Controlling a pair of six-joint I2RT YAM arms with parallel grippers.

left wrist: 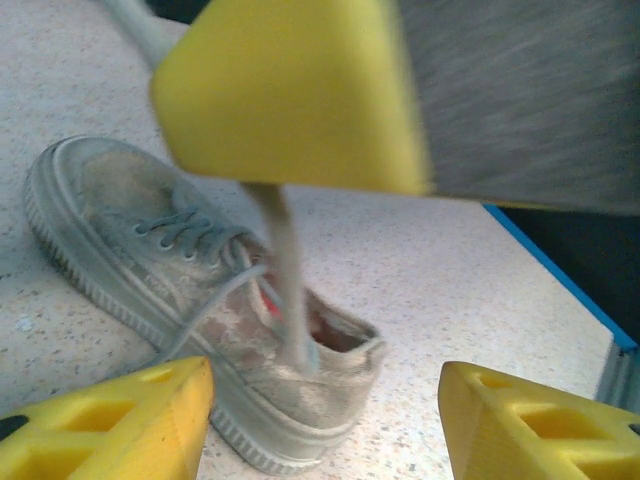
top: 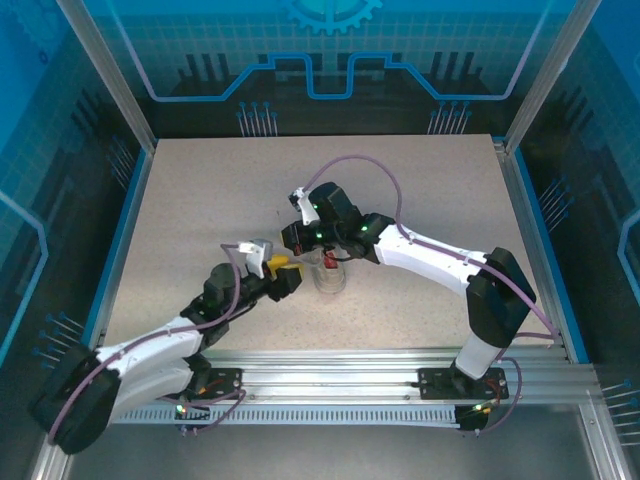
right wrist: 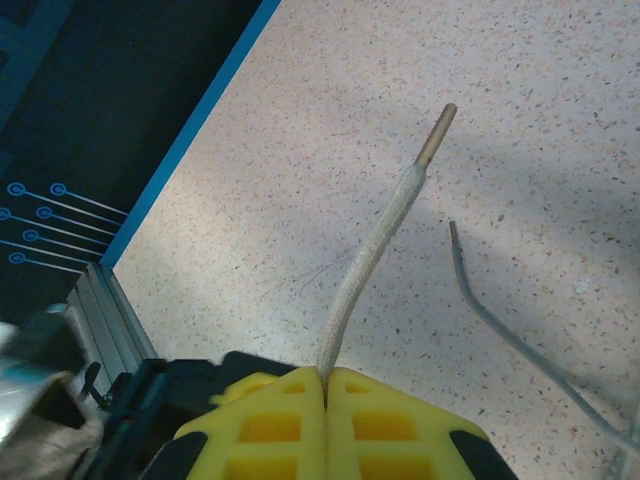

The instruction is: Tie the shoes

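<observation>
**Tying at its opening stage.** The sneaker (left wrist: 190, 290) stands on its sole at left-centre of the left wrist view, toe toward the upper left, on the speckled table (left wrist: 420, 250). In the overhead view it sits at mid-frame, just right of the left gripper and partly under the right arm.

The right gripper (right wrist: 325, 378) is clenched on one lace (right wrist: 372, 245). The lace's tipped end juts past the fingers toward the upper right of the right wrist view. In the left wrist view this lace rises straight from the shoe's opening, beside the red patch (left wrist: 272, 300), to the right gripper at the top of the frame.

The left gripper (left wrist: 325, 395), at the bottom edge of its own view, has its jaws apart and grasps nothing. The second lace (right wrist: 500, 320) lies loose on the table at the right of the right wrist view.

No crossing, loop or knot is visible. On this evidence one lace is secured and lifted. Taking the other lace, crossing the two, knotting them and forming the bow are all left to do.
</observation>
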